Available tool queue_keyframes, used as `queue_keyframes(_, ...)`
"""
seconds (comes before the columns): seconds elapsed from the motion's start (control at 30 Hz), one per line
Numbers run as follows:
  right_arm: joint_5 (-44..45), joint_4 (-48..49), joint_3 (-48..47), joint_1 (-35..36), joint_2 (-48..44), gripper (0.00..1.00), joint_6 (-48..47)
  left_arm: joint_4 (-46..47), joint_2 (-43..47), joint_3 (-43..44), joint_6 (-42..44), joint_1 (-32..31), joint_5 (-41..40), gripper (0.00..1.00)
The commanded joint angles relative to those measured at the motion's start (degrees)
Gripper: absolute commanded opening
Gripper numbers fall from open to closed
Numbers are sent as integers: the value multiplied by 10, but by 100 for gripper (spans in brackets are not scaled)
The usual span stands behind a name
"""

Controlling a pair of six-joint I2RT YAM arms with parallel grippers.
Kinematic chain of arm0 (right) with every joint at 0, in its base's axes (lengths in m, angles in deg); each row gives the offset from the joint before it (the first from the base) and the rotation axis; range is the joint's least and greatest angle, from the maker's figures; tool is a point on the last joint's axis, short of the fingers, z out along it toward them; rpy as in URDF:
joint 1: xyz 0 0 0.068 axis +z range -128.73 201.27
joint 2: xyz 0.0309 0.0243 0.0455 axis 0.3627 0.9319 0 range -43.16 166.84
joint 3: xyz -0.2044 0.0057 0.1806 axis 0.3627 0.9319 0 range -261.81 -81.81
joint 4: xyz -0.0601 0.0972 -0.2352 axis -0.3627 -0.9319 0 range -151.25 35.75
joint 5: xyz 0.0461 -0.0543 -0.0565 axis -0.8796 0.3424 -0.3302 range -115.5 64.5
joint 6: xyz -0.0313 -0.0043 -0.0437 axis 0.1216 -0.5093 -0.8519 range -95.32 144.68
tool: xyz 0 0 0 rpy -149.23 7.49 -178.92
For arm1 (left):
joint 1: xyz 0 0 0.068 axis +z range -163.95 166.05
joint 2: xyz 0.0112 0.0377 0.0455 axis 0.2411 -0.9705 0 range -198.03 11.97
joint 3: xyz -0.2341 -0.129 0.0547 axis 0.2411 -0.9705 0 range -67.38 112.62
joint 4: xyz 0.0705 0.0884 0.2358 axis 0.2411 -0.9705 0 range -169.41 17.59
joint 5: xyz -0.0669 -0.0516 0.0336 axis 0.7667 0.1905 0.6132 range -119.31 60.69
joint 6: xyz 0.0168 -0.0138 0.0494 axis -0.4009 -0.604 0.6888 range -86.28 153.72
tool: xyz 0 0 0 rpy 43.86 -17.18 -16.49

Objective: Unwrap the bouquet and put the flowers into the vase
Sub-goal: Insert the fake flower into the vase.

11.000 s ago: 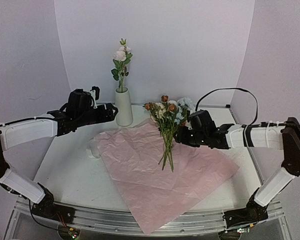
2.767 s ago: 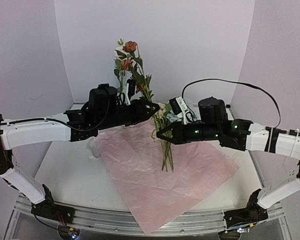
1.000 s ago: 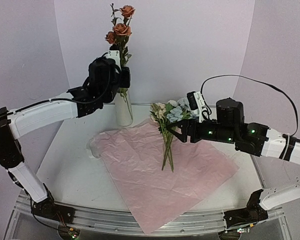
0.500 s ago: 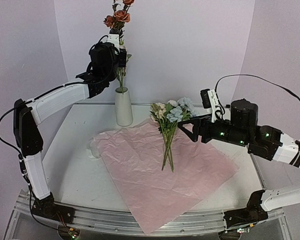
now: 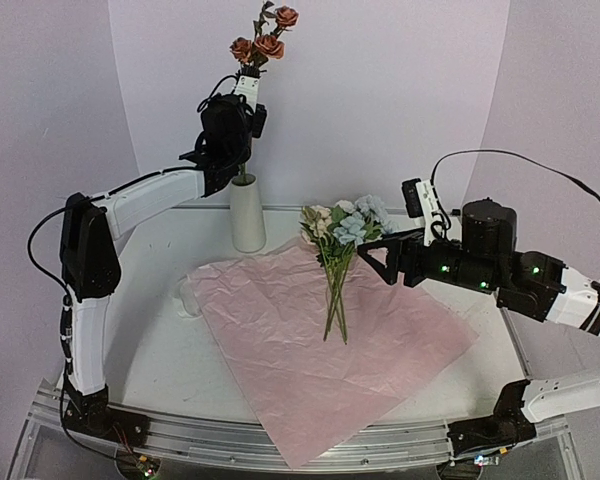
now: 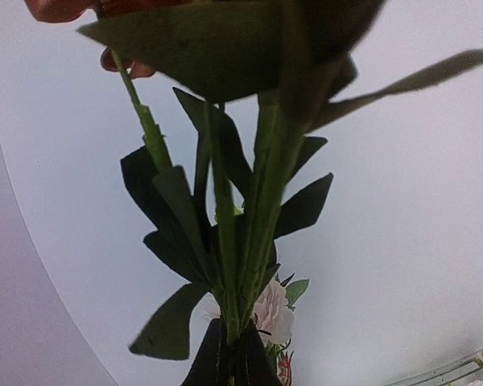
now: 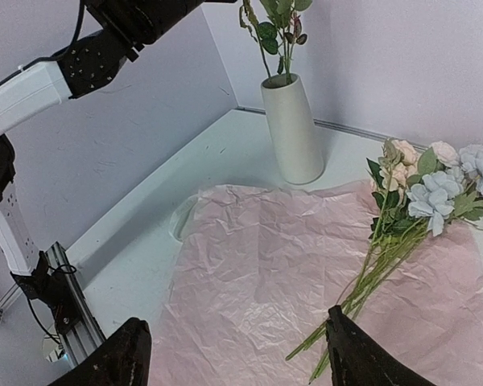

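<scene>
The left end effector [image 5: 244,90] is clamped shut on the stems of the orange roses [image 5: 268,38], held high and nearly upright above the vase [image 5: 247,215]. The vase stands at the back of the surface [image 5: 150,330] with a leafy stem [image 7: 266,34] already in it. The step in hand, as I judge it, is getting these rose stems down into the mouth. It would go best by lining the stem ends over the opening first, then lowering slowly, straight along the vase's axis. The mouth is narrow and partly taken up, so leaves may catch on the rim or on the stem inside. The arm hides the stem ends, so I cannot tell whether they sit over the mouth. Release should come only once the stems are well inside, or the heavy heads could tip them out. The right end effector [image 5: 375,258] hangs wide open and empty just beside the other flowers [image 5: 338,235], which lie on the pink paper [image 5: 310,360], apart from the vase
</scene>
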Motion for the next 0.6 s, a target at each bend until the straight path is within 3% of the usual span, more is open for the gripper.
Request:
queue_keyframes(0.0,13,3,-6,3,-8,75,-9,57,-20,33,23,7,-6,0)
queue_keyframes(0.4,26,-5,-4,3,-10,75,-12,108,-74,31,44,8,-30,0)
queue_keyframes(0.57,28,-5,-3,3,-7,75,-14,110,-85,4,7,8,-48,0)
